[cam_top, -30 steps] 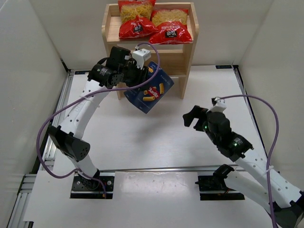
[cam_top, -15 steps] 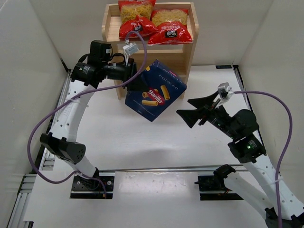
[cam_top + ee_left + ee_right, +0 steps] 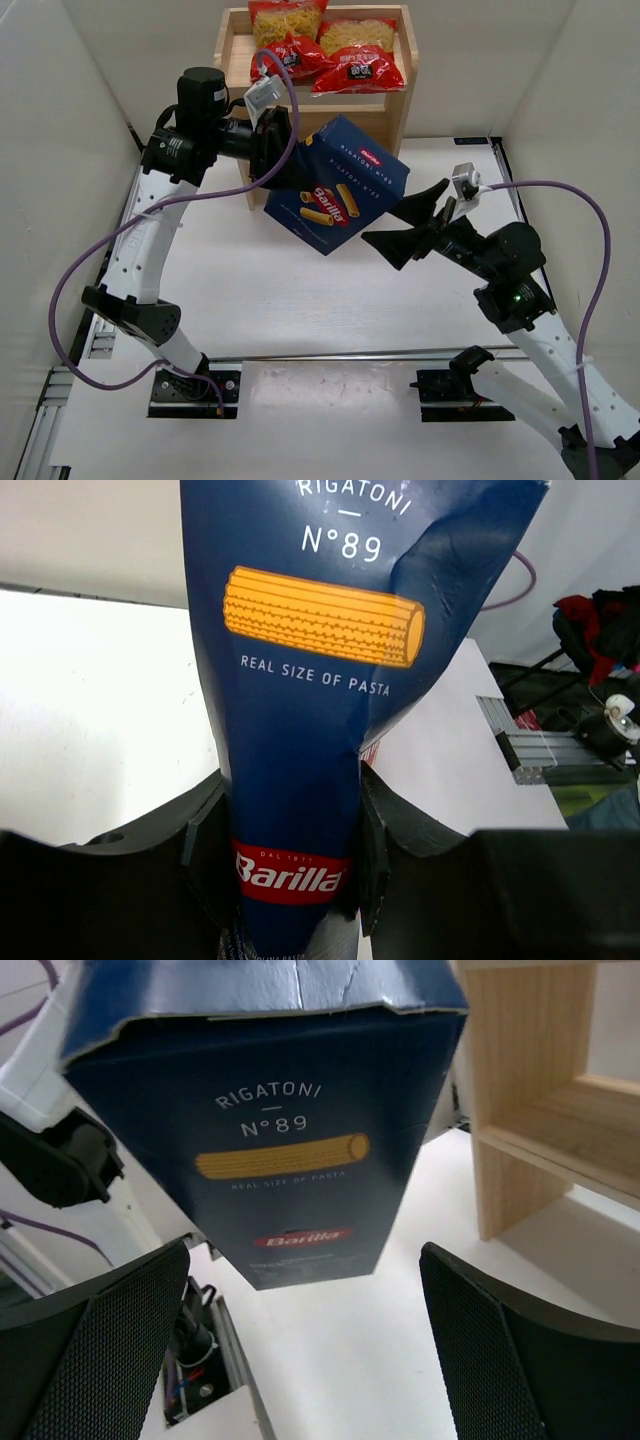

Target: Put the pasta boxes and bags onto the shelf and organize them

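left gripper (image 3: 278,150) clamped on pasta box (image 3: 340,185), box tilted midair before shelf (image 3: 385,122), right gripper (image 3: 408,222) spread wide, near box

plain white walls (image 3: 50,120) around a white tabletop (image 3: 260,290), metal rail (image 3: 60,410) along its left edge

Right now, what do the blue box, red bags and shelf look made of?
Blue box: matte printed cardboard; its top edge is frayed and creased. Red bags: glossy plastic film, probably; crinkled, with clear windows. Shelf: light bare wood, grain visible.
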Tool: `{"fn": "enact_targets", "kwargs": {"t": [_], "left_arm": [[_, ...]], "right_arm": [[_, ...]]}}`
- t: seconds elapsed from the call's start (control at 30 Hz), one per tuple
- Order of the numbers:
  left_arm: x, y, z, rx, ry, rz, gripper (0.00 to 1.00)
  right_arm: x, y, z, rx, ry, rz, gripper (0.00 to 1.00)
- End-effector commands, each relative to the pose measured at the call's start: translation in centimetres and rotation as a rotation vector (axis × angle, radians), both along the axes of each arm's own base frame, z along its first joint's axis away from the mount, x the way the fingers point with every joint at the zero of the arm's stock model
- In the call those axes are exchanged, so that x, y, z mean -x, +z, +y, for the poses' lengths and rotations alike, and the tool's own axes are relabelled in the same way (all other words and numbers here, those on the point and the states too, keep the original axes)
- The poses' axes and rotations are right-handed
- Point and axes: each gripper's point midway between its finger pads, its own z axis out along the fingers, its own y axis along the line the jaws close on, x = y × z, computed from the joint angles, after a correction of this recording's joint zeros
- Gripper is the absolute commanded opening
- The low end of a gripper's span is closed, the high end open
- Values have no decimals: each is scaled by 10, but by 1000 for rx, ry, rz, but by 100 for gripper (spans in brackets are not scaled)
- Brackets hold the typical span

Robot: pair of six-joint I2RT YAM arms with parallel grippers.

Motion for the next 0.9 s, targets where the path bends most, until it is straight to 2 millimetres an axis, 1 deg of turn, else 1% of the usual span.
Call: {"fn": "enact_targets", "kwargs": {"t": [0.0, 0.03, 0.07, 0.1, 0.13, 0.17, 0.2, 0.27, 0.3, 0.33, 0.37, 0.43, 0.47, 0.5, 0.53, 0.57, 0.6, 0.63, 0.67, 0.7, 0.73, 0.77, 0.8, 0.87], "left_arm": [[33, 32, 7, 89, -153, -122, 15], [30, 30, 6, 86, -153, -114, 15], [32, 31, 4, 90, -162, -122, 15], [33, 33, 5, 93, -162, -130, 15], [33, 33, 5, 93, -162, -131, 15], [36, 33, 3, 93, -171, -130, 15], [36, 33, 3, 93, -171, -130, 15], [34, 33, 2, 93, -171, -130, 15], [33, 34, 2, 96, -171, -139, 15], [31, 33, 1, 94, -160, -140, 14], [31, 33, 1, 94, -159, -140, 14], [30, 33, 0, 92, -151, -141, 12], [26, 30, -1, 88, -150, -131, 12], [26, 30, -1, 88, -150, -131, 12], [30, 31, 0, 94, -174, -128, 12], [31, 32, 1, 99, -183, -138, 12], [29, 29, 0, 98, -194, -127, 11], [31, 29, -2, 99, -203, -126, 11], [31, 30, -2, 101, -203, -135, 11], [31, 30, -2, 101, -203, -135, 11], [31, 30, -2, 101, -203, -135, 11], [31, 30, -2, 101, -203, -135, 11], [31, 30, -2, 101, -203, -135, 11], [34, 32, -1, 104, -203, -143, 11]], "right_arm": [[16, 35, 4, -86, 53, -86, 100], [18, 34, 10, -88, 69, -79, 100], [15, 38, 11, -95, 53, -83, 100], [17, 38, 16, -92, 68, -96, 100], [18, 44, 15, -105, 62, -101, 100], [14, 40, 18, -91, 58, -99, 100], [15, 43, 23, -93, 63, -104, 100], [11, 51, 20, -126, 27, -114, 100], [12, 55, 22, -152, 32, -118, 100], [14, 54, 24, -166, 45, -120, 100], [18, 59, 24, -187, 63, -123, 100], [14, 61, 28, -190, 66, -115, 100], [18, 63, 28, -199, 76, -123, 100], [20, 63, 30, -200, 85, -122, 100], [16, 70, 26, -226, 57, -130, 100], [14, 68, 29, -220, 50, -129, 100], [10, 65, 29, -206, 28, -136, 100], [8, 66, 28, -196, 11, -144, 100], [-1, 51, 33, -148, -9, -117, 100], [-7, 54, 29, -130, -53, -150, 100], [-12, 52, 30, -108, -76, -159, 100], [-17, 45, 29, -74, -101, -148, 100], [-21, 42, 28, -44, -126, -174, 100], [-24, 44, 25, -38, -149, -179, 100]]}}
